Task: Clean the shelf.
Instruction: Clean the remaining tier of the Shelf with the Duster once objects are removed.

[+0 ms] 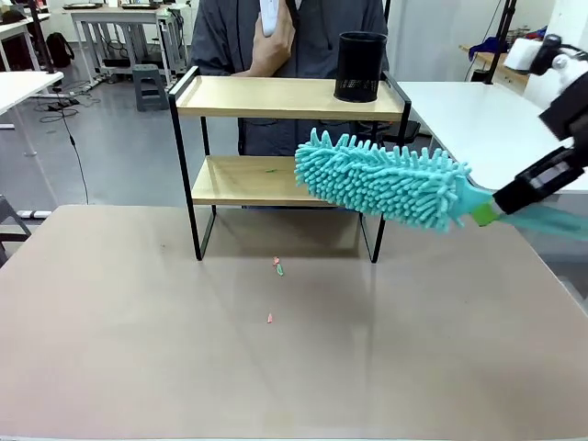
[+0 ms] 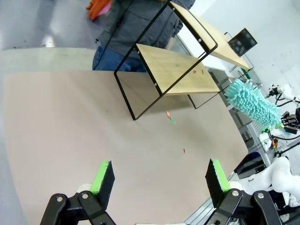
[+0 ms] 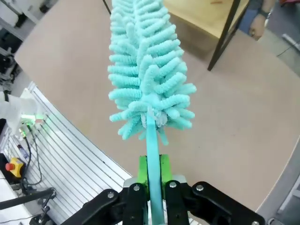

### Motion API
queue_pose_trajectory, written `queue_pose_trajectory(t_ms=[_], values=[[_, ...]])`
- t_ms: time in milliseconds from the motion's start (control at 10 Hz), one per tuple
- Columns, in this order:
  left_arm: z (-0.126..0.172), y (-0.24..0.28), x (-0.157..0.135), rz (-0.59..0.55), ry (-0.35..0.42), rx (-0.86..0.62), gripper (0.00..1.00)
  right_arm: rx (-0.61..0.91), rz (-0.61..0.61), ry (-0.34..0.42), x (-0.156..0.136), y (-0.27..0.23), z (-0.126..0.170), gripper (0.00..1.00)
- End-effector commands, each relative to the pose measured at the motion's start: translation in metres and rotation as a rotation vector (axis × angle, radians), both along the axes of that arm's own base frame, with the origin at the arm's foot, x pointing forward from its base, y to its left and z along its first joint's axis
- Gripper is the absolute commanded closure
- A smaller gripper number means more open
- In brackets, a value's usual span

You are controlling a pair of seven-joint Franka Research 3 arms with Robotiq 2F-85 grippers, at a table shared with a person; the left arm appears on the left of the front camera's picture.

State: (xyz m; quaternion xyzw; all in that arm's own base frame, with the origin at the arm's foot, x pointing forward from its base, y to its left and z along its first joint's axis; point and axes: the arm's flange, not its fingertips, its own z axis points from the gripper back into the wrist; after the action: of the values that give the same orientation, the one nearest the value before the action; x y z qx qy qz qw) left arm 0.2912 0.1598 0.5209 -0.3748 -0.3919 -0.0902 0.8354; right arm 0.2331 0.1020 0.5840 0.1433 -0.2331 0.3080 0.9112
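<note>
right hand (image 3: 152, 178) clamped tight on teal duster (image 1: 386, 179), head out ahead near shelf (image 1: 276, 96) | left hand (image 2: 159, 180) wide open, empty, desk (image 2: 70, 140) below

The left gripper (image 2: 159, 177) has black jointed fingers (image 2: 107, 185) with silver screws (image 2: 57, 198) at the pivots and bright green pads (image 2: 99, 176). The right gripper (image 3: 154, 169) shows the same black links, screws and green pads. The right arm (image 1: 549, 81) is white with black wrist parts. The person (image 1: 220, 37) wears a dark grey jacket (image 1: 331, 23) and, seemingly, blue jeans (image 2: 108, 58).
</note>
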Motion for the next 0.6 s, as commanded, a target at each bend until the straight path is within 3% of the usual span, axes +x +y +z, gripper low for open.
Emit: queue_pose_trajectory(t_ms=[0,300,500], values=[[0.0,-0.001,0.001,-0.01,-0.026,-0.005,0.0,0.003,-0.005,0.009,0.006,0.007,-0.005,0.87],[0.0,-0.001,0.001,-0.01,-0.026,-0.005,0.0,-0.049,-0.115,-0.054,0.048,0.048,-0.024,0.87],[0.0,-0.001,0.001,-0.01,-0.026,-0.005,0.0,-0.049,-0.26,-0.085,0.077,0.078,-0.039,0.87]])
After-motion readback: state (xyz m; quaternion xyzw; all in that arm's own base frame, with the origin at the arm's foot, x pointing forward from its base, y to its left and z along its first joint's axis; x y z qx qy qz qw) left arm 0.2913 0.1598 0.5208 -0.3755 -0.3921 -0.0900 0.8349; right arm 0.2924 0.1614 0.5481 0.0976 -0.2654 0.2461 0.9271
